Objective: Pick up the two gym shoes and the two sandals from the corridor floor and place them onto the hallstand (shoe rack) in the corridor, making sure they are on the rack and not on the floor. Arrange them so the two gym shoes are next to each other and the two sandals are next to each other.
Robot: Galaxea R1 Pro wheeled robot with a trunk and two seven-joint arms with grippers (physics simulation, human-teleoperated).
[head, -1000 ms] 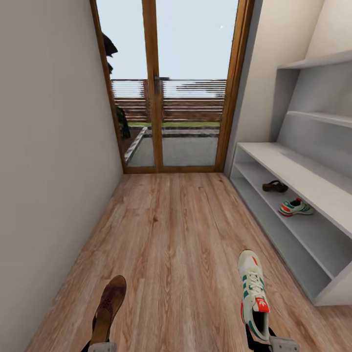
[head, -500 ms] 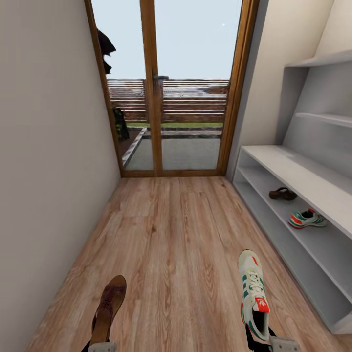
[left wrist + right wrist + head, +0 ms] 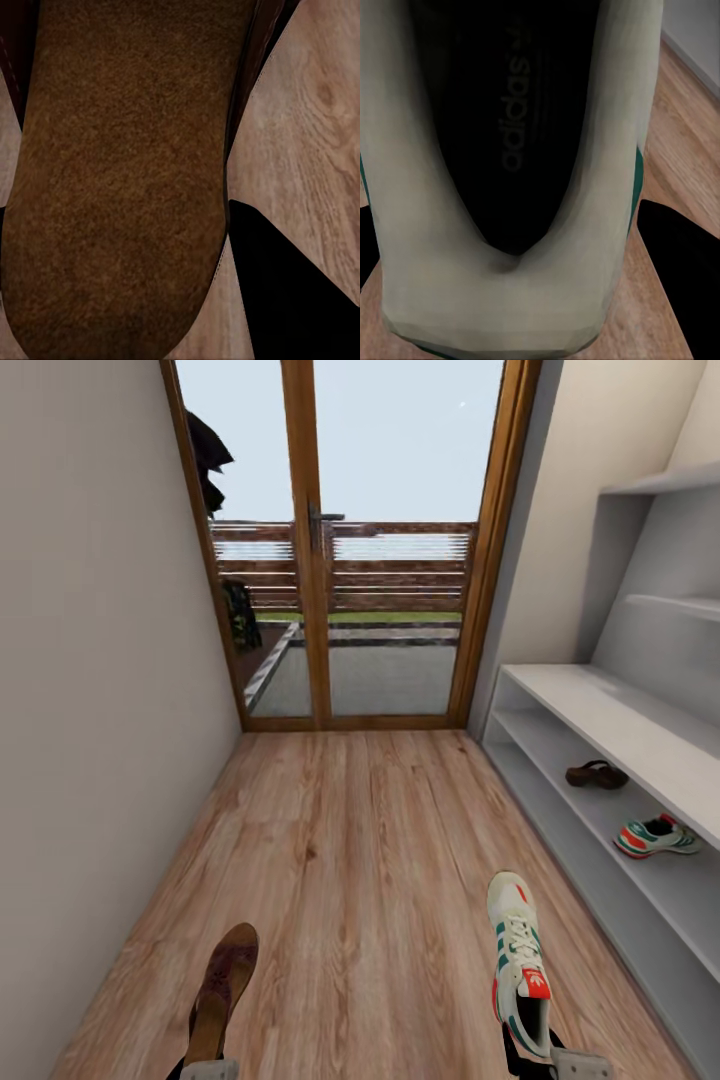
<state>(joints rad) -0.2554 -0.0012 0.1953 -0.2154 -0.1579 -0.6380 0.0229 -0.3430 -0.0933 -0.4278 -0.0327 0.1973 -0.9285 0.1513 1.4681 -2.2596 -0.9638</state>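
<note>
Gym shoe (image 3: 520,960) white, green stripes, clamped in right jaws; brown sandal (image 3: 225,990) in left jaws.

There are two gym shoes (image 3: 520,960) (image 3: 655,837), two brown sandals (image 3: 225,990) (image 3: 597,774), one shoe rack (image 3: 600,710), and one glass door (image 3: 350,540).
</note>
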